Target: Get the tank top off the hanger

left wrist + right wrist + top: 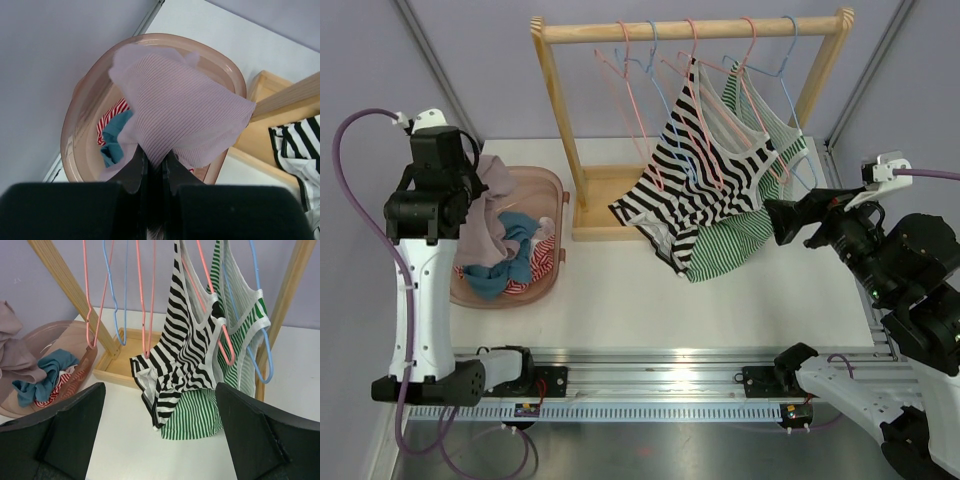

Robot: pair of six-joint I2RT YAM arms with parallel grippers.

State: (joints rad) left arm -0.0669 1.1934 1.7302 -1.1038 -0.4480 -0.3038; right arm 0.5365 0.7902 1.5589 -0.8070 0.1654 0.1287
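Observation:
A black-and-white striped tank top [705, 180] hangs on a pink hanger [704, 105] on the wooden rack [690, 30]. A green-striped tank top [745, 235] hangs behind it on a blue hanger [262, 347]. Both tops also show in the right wrist view, black-and-white [177, 357] and green [197, 415]. My right gripper [782, 222] is open and empty, just right of the two tops' lower edges. My left gripper [154, 167] is shut on a pale lilac ribbed garment [175, 105], held above the pink basket [75, 125].
The pink basket [545, 290] at the left holds teal and red-striped clothes [515, 260]. Empty pink and blue hangers [640, 90] hang on the left part of the rail. The rack's wooden base [600, 215] sits on the white table.

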